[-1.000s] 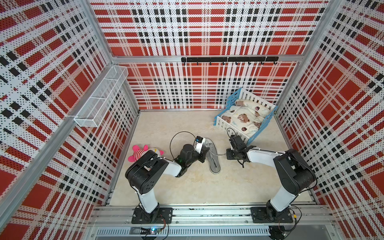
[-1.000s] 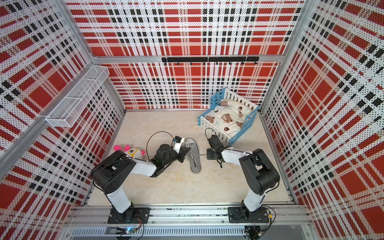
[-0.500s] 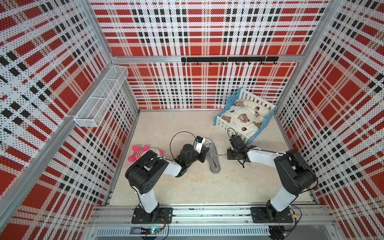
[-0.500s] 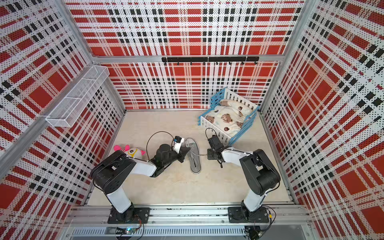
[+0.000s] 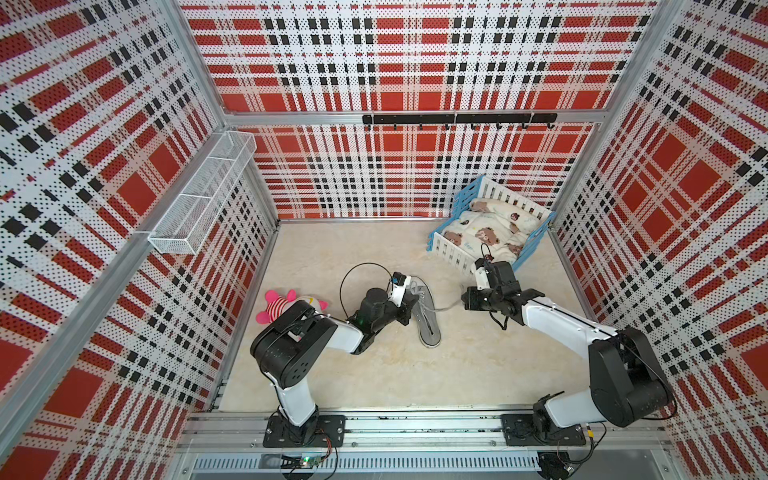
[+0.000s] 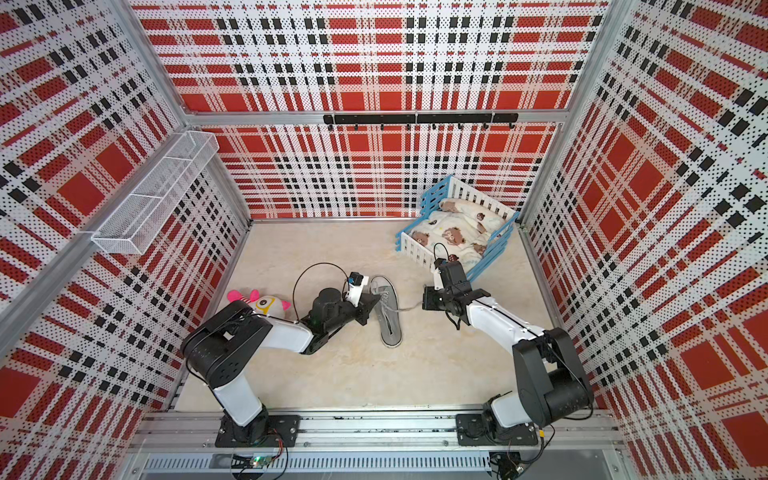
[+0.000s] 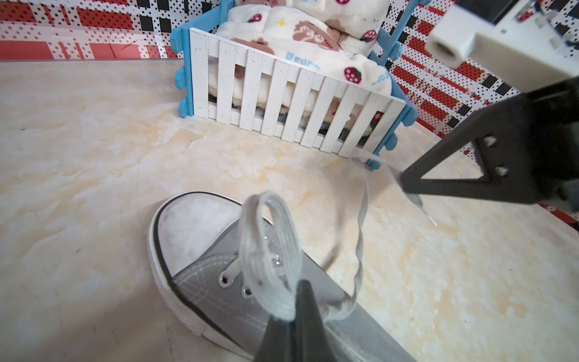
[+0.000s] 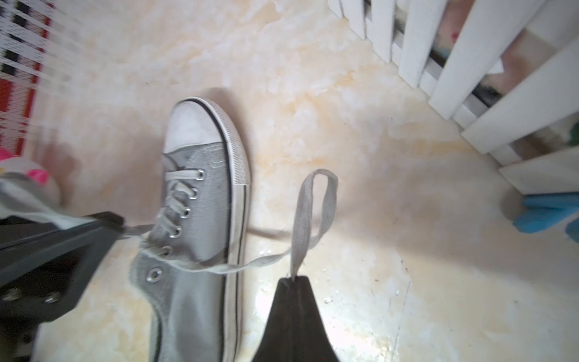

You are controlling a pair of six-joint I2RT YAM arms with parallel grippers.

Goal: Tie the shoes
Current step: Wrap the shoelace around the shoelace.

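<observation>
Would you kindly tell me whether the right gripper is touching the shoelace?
Touching. The right wrist view shows the right gripper shut on the shoelace, with a folded loop of it emerging straight from between the closed fingertips.

A grey canvas sneaker [image 5: 424, 318] with a white toe cap [image 8: 188, 125] and white sole rim is sitting upright on its sole near the middle of the beige surface [image 5: 415, 374], its toe pointing toward the back wall [image 5: 415, 166]. Its pale grey laces [image 8: 175, 200] are crisscrossing through metal eyelets [image 8: 185, 213] and are lying untied. One end is standing up as a loop [image 7: 269, 247] above the eyelets. The other is stretching sideways off the shoe and folding into a second loop [image 8: 313, 210].
</observation>
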